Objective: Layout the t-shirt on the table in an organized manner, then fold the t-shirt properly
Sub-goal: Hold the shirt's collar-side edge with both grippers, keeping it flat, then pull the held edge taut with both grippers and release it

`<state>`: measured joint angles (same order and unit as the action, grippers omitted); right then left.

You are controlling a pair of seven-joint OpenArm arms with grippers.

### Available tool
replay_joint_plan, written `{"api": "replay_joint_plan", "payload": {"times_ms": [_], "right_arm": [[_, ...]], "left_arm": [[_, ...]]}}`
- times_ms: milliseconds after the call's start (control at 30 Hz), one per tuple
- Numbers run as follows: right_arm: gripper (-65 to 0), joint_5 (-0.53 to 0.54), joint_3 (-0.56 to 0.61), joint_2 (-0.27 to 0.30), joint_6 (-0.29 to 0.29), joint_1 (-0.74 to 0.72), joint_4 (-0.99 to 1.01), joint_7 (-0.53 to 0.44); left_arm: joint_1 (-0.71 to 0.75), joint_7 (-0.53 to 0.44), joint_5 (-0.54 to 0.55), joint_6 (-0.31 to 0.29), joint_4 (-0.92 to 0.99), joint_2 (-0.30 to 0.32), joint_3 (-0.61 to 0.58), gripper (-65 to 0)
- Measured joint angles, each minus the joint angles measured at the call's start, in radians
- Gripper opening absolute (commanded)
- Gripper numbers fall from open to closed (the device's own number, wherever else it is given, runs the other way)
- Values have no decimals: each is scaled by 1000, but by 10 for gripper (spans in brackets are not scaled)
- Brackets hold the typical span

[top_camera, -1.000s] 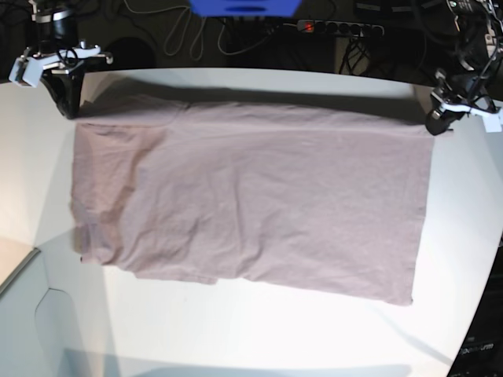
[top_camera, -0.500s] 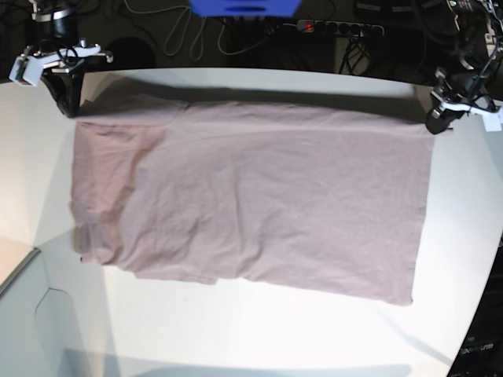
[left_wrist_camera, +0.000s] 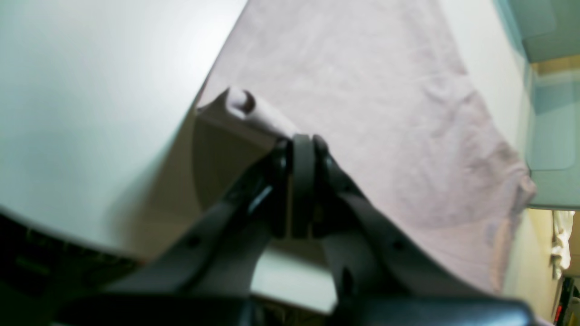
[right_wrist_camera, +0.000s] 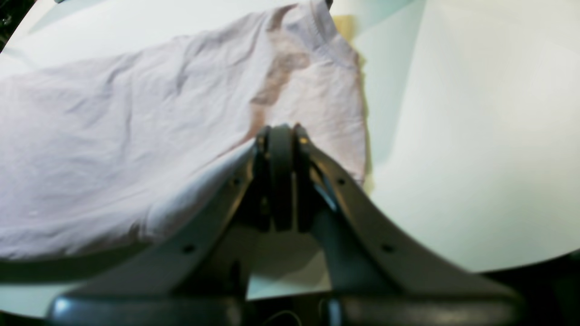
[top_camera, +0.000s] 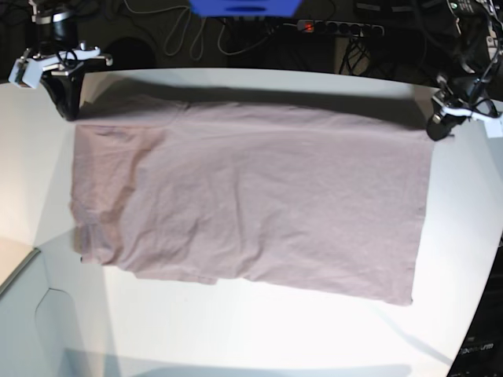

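Observation:
The dusty mauve t-shirt (top_camera: 251, 196) lies spread as a wide rectangle on the white table (top_camera: 259, 330), with wrinkles toward its left end. My left gripper (top_camera: 440, 126) is at the shirt's far right corner. In the left wrist view it (left_wrist_camera: 302, 140) is shut on the t-shirt's edge (left_wrist_camera: 362, 81), which rises off the table with a curled corner beside the tips. My right gripper (top_camera: 69, 106) is at the far left corner. The right wrist view shows it (right_wrist_camera: 281, 131) shut on the t-shirt (right_wrist_camera: 136, 136), whose edge hangs lifted from the tips.
Behind the table's far curved edge lie a power strip (top_camera: 338, 27), cables and a blue object (top_camera: 245, 6). At the near left a lower pale surface (top_camera: 16, 267) borders the table. Bare tabletop (top_camera: 259, 338) runs along the front.
My left gripper has shifted slightly toward the front and the shirt's far right corner is brought a little toward the front. The right gripper and the rest of the shirt look unchanged.

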<state>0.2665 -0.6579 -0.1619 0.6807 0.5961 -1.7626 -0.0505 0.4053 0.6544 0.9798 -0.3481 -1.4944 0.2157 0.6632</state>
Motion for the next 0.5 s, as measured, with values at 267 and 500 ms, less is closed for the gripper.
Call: {"api": "replay_joint_plan", "payload": {"times_ms": [267, 500], "right_arm": [[-650, -2, 2, 0, 0, -56, -26, 58], [-650, 0, -5, 0, 0, -151, -97, 216]], "left_arm": [[-38, 0, 0, 1, -11, 0, -1, -649], [-55, 0, 0, 4, -13, 0, -1, -649]]}}
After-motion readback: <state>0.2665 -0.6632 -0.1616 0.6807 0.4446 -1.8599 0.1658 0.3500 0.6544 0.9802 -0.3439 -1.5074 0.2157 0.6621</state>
